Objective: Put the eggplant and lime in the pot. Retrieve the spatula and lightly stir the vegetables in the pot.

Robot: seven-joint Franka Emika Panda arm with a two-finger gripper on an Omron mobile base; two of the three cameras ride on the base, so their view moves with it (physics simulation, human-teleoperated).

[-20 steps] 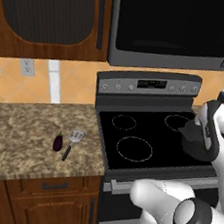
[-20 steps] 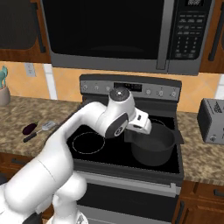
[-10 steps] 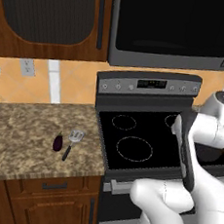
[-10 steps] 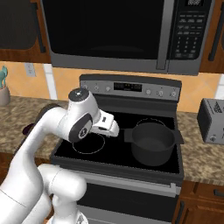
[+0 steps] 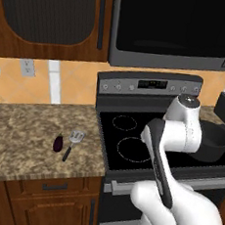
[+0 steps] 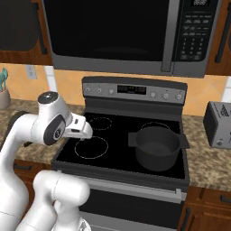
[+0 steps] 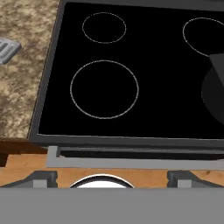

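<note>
So the gripper (image 7: 112,177) is hanging over the front edge of the stove (image 5: 132,131) rn, jaws spread wide w/ nothing between them. In the hand view the two dark fingertips (image 7: 41,178) are poking up at the bottom, well apart, and they're looking down at the black cooktop w/ its burner rings. The big front-left ring (image 7: 104,89) is sitting right in the middle of that view.

The pot (image 6: 157,146) is sitting on the right side of the cooktop, front-right burner area, dark grey, low, upright w/ short handles sticking out either side. Looks like nothing's lying inside it in the right base view, but it's dark in there so can't tell for sure. In the left base view the arm is blocking a good part of the pot.

The eggplant (image 5: 58,143) is lying on the granite counter (image 5: 28,135) left of the stove, small dark purple thing. The spatula (image 5: 73,141) is lying just beside it on the right, silver slotted head pointing toward the wall, black handle running toward the counter's front edge. Can't tell if those two are touching tbh. The head is also peeking in at the left edge of the hand view.

There's a microwave (image 6: 122,34) hanging above the stove and a toaster (image 6: 219,124) sitting on the counter to the right.
</note>
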